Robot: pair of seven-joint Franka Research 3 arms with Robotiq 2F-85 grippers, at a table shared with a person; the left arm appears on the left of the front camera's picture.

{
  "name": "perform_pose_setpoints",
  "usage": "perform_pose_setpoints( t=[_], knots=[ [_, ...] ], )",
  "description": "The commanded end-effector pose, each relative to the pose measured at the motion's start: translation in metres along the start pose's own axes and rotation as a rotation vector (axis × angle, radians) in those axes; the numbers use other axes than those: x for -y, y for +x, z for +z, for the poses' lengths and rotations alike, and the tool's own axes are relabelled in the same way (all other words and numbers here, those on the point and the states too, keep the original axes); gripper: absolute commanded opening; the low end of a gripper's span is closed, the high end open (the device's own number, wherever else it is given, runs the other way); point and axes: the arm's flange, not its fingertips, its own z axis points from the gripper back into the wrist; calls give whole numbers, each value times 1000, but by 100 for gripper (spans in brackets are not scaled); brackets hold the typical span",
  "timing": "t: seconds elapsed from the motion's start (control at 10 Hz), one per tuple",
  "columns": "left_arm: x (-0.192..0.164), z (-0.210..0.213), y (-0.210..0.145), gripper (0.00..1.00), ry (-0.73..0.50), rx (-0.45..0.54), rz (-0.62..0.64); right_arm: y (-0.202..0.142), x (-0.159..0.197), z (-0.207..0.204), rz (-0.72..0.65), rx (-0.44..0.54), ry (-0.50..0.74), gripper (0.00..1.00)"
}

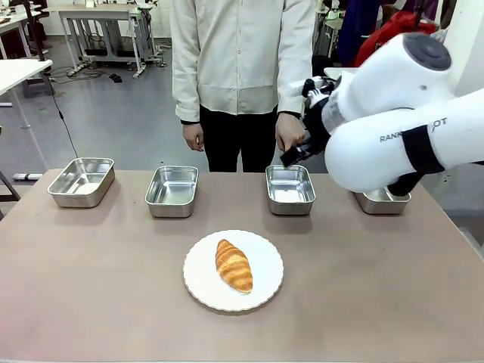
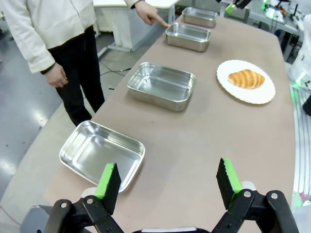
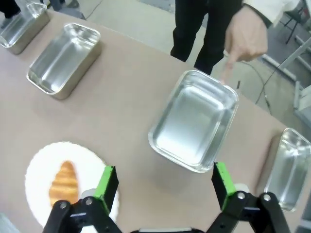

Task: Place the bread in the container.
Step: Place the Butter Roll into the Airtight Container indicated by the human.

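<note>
Golden-brown and untouched, the bread (image 1: 234, 265) lies on the white plate (image 1: 265, 295) in the middle of the desk (image 1: 91, 287), well apart from the row of steel pans (image 1: 172, 206), so nothing of the task is done: grasp, carry and release are all left. A person's hand (image 3: 245, 36) points a finger at the third pan from the robot's left, probably the container (image 1: 290, 206) meant, though whether the fingertip touches its rim is unclear. The right end effector (image 3: 164, 177), above the desk between that pan and the plate, and the left end effector (image 2: 167, 172), near the leftmost pan (image 2: 85, 145), both stand wide open and empty.
</note>
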Motion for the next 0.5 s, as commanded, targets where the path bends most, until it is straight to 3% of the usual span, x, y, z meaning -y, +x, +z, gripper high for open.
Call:
perform_pose_setpoints(
  t=[0.0, 0.4],
  knots=[
    [1, 0, 1, 100, 0, 3, -14, 32, -52, -17, -91, -49, -25, 100],
    [1, 0, 1, 100, 0, 3, -14, 19, -118, -55, -84, -201, -13, 100]
  ],
)
